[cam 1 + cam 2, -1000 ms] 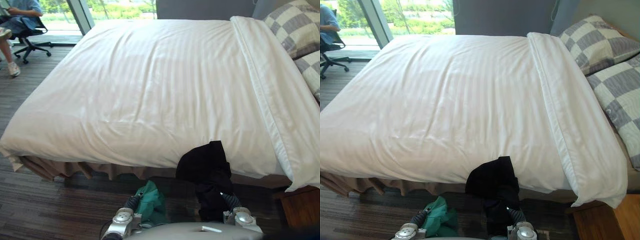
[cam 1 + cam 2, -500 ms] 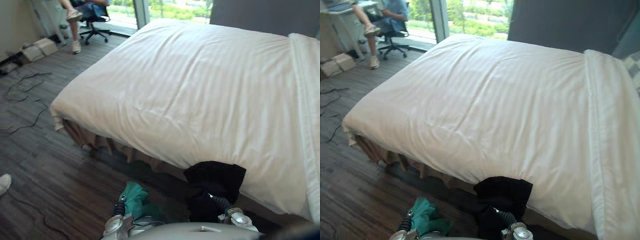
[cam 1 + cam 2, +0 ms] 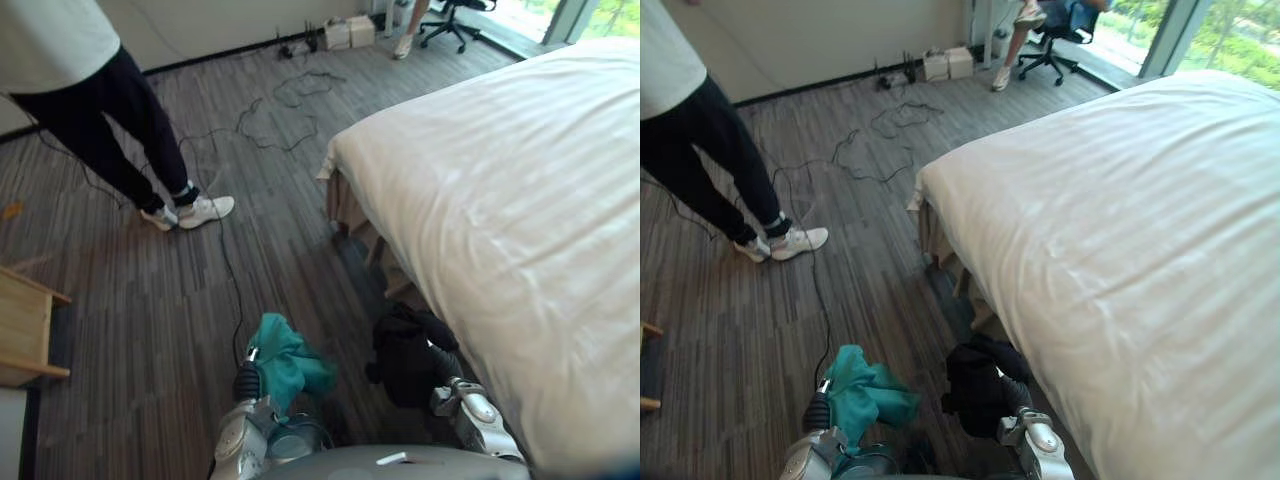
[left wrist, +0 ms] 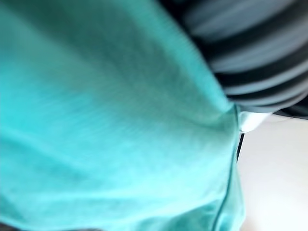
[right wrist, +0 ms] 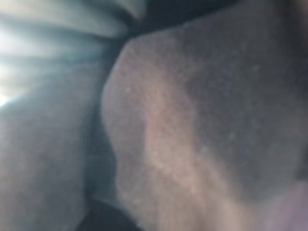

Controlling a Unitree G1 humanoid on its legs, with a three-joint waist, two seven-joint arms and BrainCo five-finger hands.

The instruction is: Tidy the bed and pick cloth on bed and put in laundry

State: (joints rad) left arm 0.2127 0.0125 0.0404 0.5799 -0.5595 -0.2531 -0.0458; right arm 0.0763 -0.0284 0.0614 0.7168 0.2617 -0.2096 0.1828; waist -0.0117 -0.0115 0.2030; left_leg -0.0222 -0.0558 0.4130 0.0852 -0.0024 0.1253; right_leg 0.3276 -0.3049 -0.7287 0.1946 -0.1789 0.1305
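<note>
Left eye view, teal cloth (image 3: 288,362) draped over left hand (image 4: 255,53), black cloth (image 3: 405,352) over right hand (image 5: 53,26), grips hidden.

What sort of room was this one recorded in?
Probably a bedroom, perhaps a test set-up: a large white-covered bed, a plank floor strewn with cables, and an office chair by a big window.

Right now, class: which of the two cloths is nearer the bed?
The black cloth, right beside the bed; the teal cloth is farther out over the floor.
</note>
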